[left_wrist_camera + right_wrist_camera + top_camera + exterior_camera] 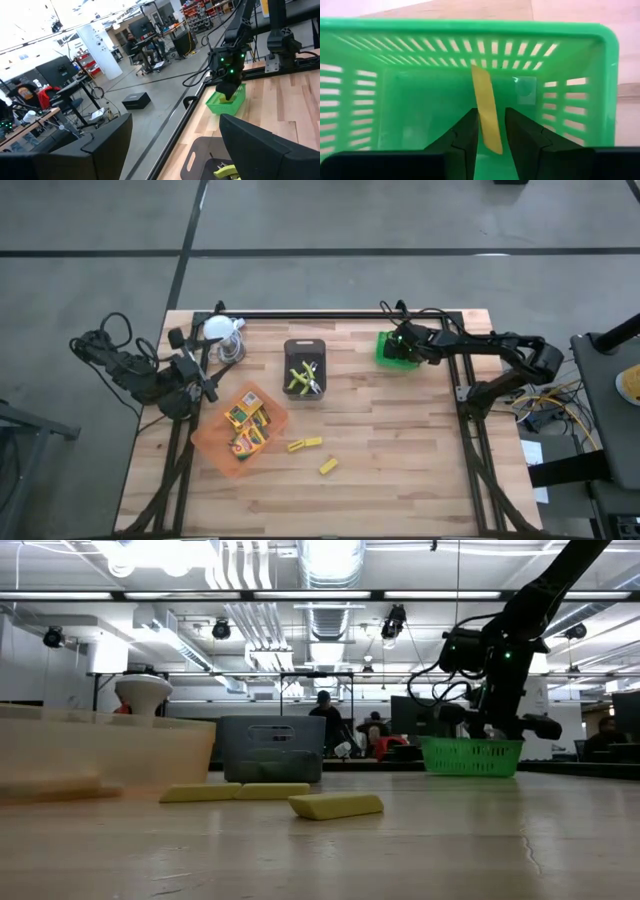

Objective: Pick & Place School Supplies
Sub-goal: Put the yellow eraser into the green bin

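Observation:
My right gripper [400, 346] hangs over the green basket [396, 348] at the table's far right, part open around a short yellow stick [486, 112]; the low view shows it [500, 725] just above the basket [470, 756]. Three more yellow sticks [305, 444] [328, 466] lie flat on the table near the front. Yellow-green crayon boxes [247, 427] lie in the orange tray [205, 442]. Lime-handled pliers [303, 377] lie in the black tray [305, 345]. My left gripper [205, 385] waits open and empty at the table's left, beside the orange tray. My right gripper has the yellow stick's upper end [492, 137] between its two fingers [467, 135]. The fingers point down into the green basket from above. The stick runs on along the fingers, down toward the basket's floor. Whether its lower end touches the floor I cannot tell.
A white-topped metal object [220, 330] stands at the far left corner, just behind my left arm. Bare wood lies between the black tray and the green basket and along the front right. People sit at desks in the room behind the table [322, 710].

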